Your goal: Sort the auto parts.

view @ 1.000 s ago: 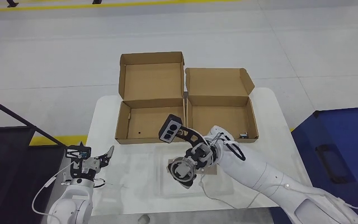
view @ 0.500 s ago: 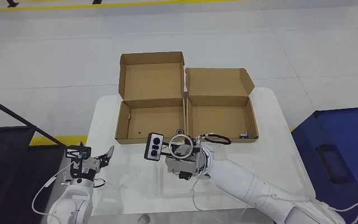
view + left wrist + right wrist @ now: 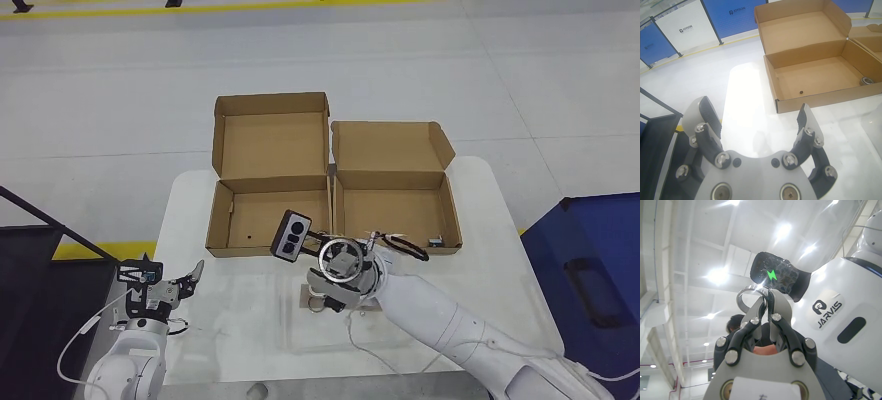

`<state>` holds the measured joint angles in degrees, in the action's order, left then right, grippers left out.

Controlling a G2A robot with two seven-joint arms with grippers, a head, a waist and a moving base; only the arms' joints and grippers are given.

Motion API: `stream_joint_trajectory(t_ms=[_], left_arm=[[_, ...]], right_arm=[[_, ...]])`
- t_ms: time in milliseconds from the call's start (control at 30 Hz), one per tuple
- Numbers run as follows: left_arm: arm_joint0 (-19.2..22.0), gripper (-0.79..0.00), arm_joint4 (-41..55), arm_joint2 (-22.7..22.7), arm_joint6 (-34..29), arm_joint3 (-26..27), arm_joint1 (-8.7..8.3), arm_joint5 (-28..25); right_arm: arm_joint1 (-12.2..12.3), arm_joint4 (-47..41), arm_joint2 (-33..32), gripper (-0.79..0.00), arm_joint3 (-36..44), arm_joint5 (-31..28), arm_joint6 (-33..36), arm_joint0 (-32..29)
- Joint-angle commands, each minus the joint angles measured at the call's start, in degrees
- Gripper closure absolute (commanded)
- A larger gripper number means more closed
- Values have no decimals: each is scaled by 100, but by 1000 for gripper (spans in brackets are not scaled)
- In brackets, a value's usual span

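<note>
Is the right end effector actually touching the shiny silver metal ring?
Touching. In the right wrist view the right end effector is shut on the shiny silver metal ring, whose rim is pinched between the jaws with no gap.

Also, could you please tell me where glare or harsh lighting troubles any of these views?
Left wrist view: strong glare whitens the table ahead of the open left claw. Right wrist view: it faces the ceiling lights, and a glint sits on the metal ring pinched in the right claw. Top view: even light, no glare on the table.
</note>
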<state>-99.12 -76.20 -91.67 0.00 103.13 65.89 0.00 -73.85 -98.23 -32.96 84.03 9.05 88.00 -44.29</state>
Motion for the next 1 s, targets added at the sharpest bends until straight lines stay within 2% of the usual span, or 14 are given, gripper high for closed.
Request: stream_joint_trajectory(t_ms=[0, 267, 467, 600, 700, 967], left_arm=[[0, -785, 0, 0, 0, 0, 0, 0], [0, -785, 0, 0, 0, 0, 0, 0], [0, -785, 0, 0, 0, 0, 0, 0], [0, -785, 0, 0, 0, 0, 0, 0], [0, -785, 0, 0, 0, 0, 0, 0], [0, -785, 0, 0, 0, 0, 0, 0]], right_arm=[[0, 21, -15, 0, -3, -23, 0, 0], [0, 21, -15, 0, -3, -23, 0, 0], [8, 223, -817, 0, 458, -1060, 0, -184], [43, 618, -1343, 0, 1086, -1401, 0, -382], [35, 376, -1448, 0, 1285, -1219, 0, -612], [35, 376, -1448, 0, 1285, -1219, 0, -612]])
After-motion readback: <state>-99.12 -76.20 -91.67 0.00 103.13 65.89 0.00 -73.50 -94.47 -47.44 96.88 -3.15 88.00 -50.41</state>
